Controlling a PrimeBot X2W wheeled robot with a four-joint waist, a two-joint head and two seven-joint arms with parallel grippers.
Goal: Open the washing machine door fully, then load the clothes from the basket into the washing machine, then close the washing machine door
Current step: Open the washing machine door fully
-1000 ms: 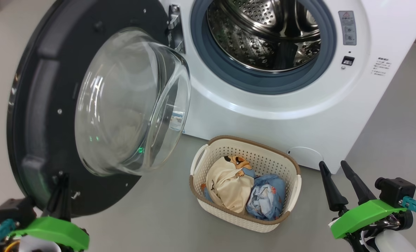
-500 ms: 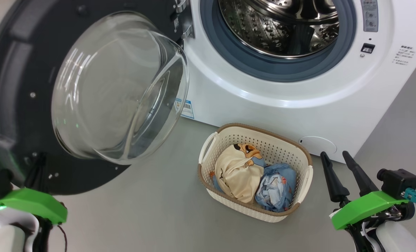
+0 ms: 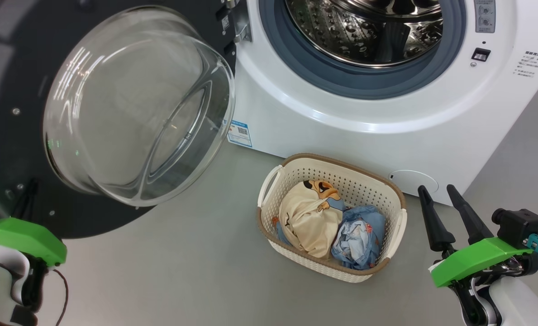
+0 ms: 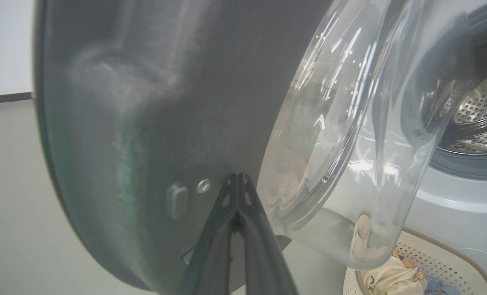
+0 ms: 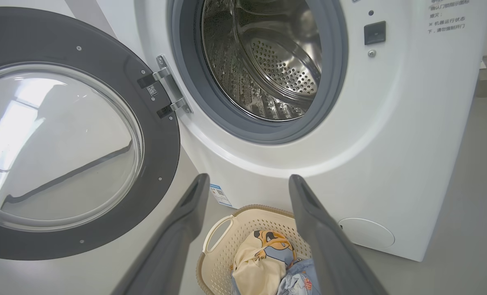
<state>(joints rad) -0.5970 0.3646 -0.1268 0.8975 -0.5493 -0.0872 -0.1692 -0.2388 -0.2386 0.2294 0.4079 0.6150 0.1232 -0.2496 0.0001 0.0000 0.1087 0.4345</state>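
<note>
Left pincer [image 4: 236,180], clenched empty, met the door [image 3: 6,149] at its inner rim; a steady outward push would open it fully. Right pincer [image 3: 435,188] hung released near the basket [image 3: 341,161] of clothes [image 3: 309,219]

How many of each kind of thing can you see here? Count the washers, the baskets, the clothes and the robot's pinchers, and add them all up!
Washing machine: 1
Basket: 1
Clothes: 2, cream garment and light blue garment
Grippers: 2, left gripper and right gripper
Total: 6
</note>
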